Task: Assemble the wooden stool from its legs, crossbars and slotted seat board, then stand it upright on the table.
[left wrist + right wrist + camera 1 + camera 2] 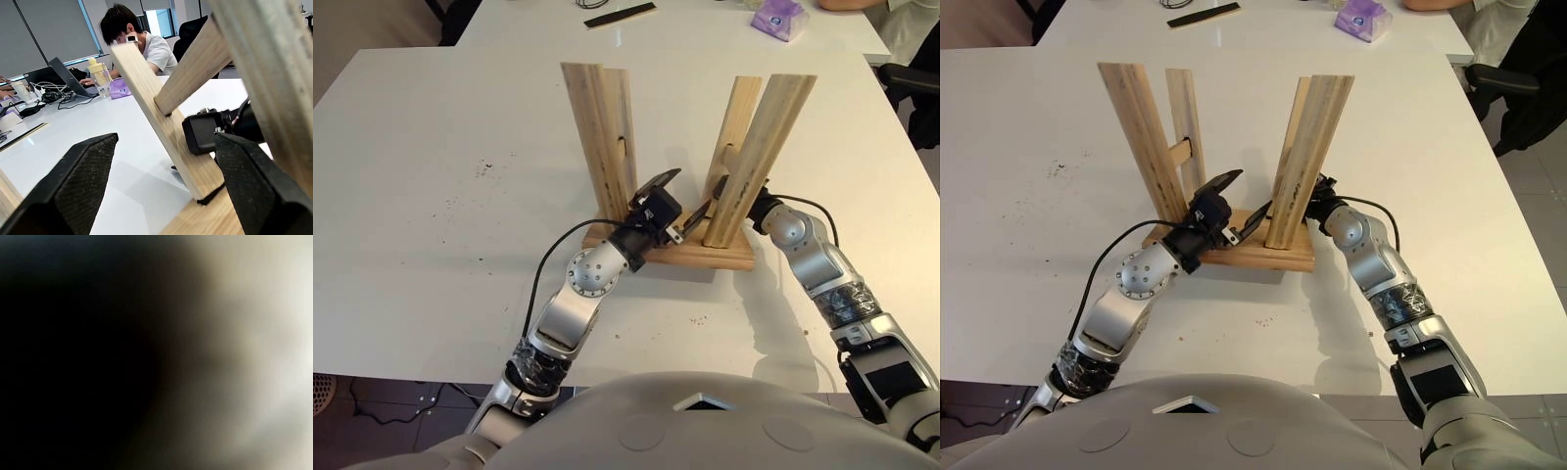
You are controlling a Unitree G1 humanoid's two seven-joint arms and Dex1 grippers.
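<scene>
Left gripper (693, 189): wide open, nothing in it; sits low between the two pairs of legs, just above the seat board (1278, 258).
Left fingers (83, 186): black, padded, spread well apart, with a leg and a crossbar (195, 63) showing between them in the wrist view.
Right gripper (1322, 186): tucked in behind the near right leg (759, 147), right up against it; honestly can't tell how open it is or whether it's got hold of the wood, since the leg hides most of it.
Stool (715, 257): upside down, roughly mid-table; seat tilted up off the top, all four legs leaning away toward the far side and splaying outward.
Left pair: near left leg (597, 127) in front, far left leg (625, 108) just behind it, joined by a short crossbar (1181, 151).
Right pair: far right leg (736, 117) just behind the near one, leaning out the same way.
Table (431, 255): white, with a few dark crumbs (481, 168) scattered off to the left of the stool.
Far end: black strip (620, 14) and purple packet (776, 18), both lying on a second white top beyond the first, well apart from the stool.
</scene>
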